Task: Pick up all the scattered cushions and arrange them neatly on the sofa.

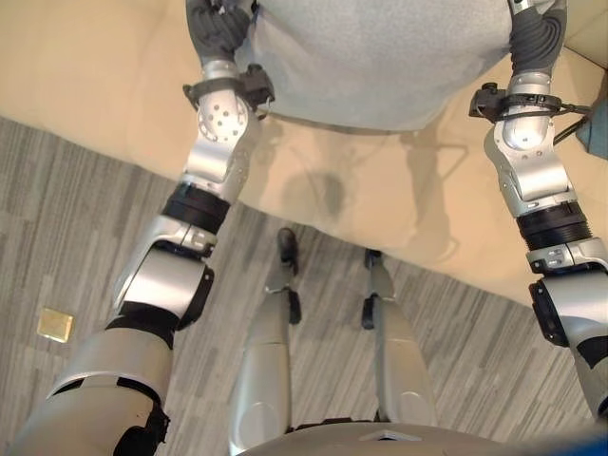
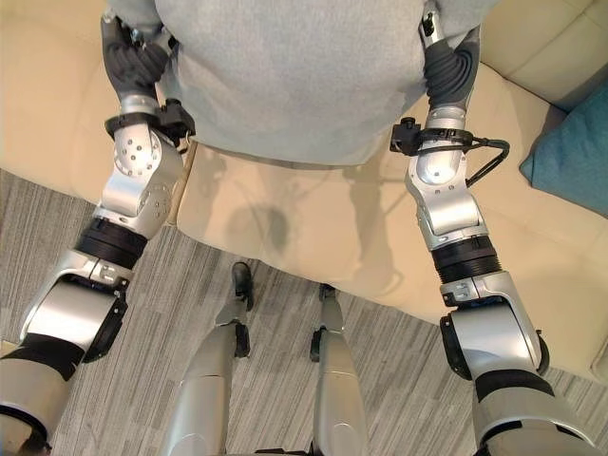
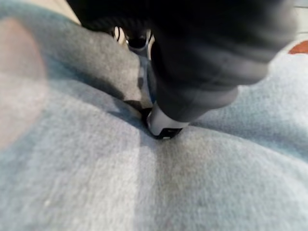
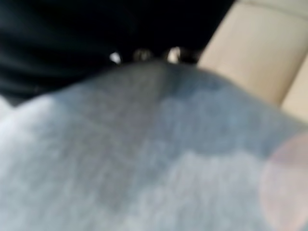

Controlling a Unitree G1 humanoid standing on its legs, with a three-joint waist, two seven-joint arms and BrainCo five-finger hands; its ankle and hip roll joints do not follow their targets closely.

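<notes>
Cushion (image 2: 285, 66), grey and fuzzy, is hanging between both hands above the beige sofa (image 2: 313, 228), its lower edge clear of the seat and throwing a shadow onto the seat below. Left hand (image 1: 217, 28) is pressing against the cushion's left side, its dark ribbed cover showing at the edge of the fabric; in the left wrist view a finger (image 3: 163, 126) with a dark tip is digging into the grey cloth and creasing it, so the fingers are gripping the cushion there. Right hand (image 2: 448, 71) is sitting against the cushion's right side, its cover tight to the fabric; in the right wrist view the fingers are lying mostly hidden behind the grey bulge, and whether they are curled or straight cannot be told. Teal cushion (image 2: 575, 157) is resting on the sofa to the robot's right, well apart from the grey one. Grey striped carpet (image 1: 85, 247) is running along the sofa's front edge, and a small yellow square (image 1: 54, 324) is lying on it off to the left.
</notes>
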